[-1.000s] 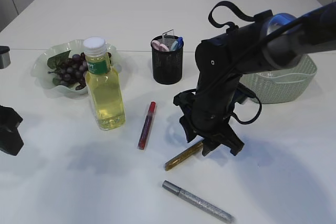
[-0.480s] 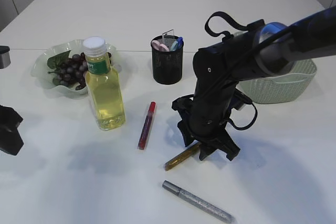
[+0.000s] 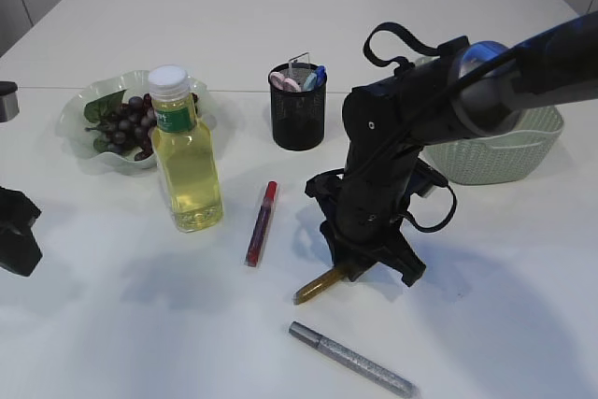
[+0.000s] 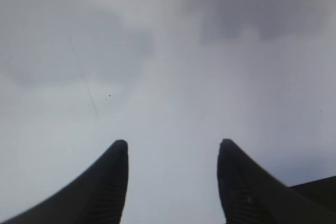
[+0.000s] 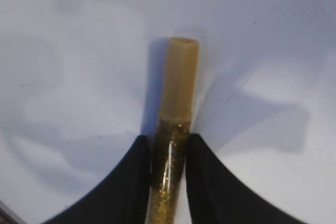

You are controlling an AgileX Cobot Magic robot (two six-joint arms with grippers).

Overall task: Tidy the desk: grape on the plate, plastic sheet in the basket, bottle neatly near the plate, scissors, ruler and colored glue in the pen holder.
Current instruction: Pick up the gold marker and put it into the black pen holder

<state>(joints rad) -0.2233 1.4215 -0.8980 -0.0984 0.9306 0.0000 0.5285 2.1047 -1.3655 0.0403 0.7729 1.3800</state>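
White tabletop (image 3: 112, 324): right gripper (image 3: 360, 268) pinches the gold glue pen (image 5: 172, 145), its long axis lying lengthwise between the fingers, below the pen holder (image 3: 297, 106). Left gripper (image 4: 172, 182) gapes empty.

Gold glitter glue (image 5: 173, 145) clamped in right tool (image 5: 167, 153), cap end tilted tableward.

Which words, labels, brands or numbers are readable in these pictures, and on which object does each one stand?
Nothing can be read.
bottle: its green neck label carries print, too small and blurred to read.
gold glue pen, red glue pen, silver glue pen: no readable text.
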